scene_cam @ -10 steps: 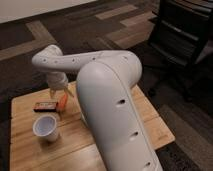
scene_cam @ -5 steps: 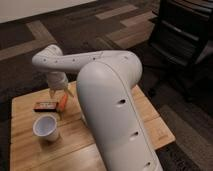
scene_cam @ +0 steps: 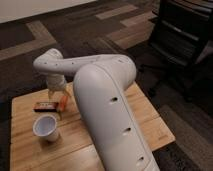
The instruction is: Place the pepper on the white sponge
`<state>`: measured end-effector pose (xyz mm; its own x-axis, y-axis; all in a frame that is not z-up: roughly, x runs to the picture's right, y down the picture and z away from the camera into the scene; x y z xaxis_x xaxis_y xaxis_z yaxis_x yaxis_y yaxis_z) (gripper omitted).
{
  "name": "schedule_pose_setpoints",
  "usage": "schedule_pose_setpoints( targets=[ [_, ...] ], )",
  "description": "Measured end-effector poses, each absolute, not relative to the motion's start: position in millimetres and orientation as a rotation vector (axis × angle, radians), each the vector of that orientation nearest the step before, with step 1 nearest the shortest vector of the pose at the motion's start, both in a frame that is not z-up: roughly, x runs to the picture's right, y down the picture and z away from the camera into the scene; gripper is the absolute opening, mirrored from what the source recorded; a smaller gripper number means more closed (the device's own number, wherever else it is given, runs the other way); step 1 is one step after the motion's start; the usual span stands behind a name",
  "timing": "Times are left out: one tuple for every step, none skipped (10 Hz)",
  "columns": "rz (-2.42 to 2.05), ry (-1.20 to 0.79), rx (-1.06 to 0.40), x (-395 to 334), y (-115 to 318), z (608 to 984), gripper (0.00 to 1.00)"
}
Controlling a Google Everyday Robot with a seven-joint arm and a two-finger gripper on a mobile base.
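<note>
The small orange-red pepper (scene_cam: 63, 102) stands below the tip of my gripper (scene_cam: 61, 99), which reaches down over the wooden table (scene_cam: 22, 150) at its back left. The pepper sits just right of a flat dark packet with orange print (scene_cam: 44, 106). The white sponge is hidden, probably behind my arm. My large white arm (scene_cam: 100, 95) fills the middle of the view.
A white paper cup (scene_cam: 46, 127) stands upright on the table in front of the packet. A black office chair (scene_cam: 182, 40) stands at the far right on the dark patterned carpet. The table's right edge ends near the chair.
</note>
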<state>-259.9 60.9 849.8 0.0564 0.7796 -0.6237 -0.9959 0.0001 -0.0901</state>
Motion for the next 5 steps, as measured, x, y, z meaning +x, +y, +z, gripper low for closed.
schedule_pose_setpoints(
  targets=[
    [1.497,0.455,-0.598,-259,64,858,0.65],
    [1.511,0.452,-0.599,-258,67,865,0.65],
    [1.522,0.452,-0.602,-257,70,871,0.65],
    [1.526,0.452,-0.607,-256,73,876,0.65],
    [1.519,0.452,-0.613,-259,77,880,0.65]
  ],
)
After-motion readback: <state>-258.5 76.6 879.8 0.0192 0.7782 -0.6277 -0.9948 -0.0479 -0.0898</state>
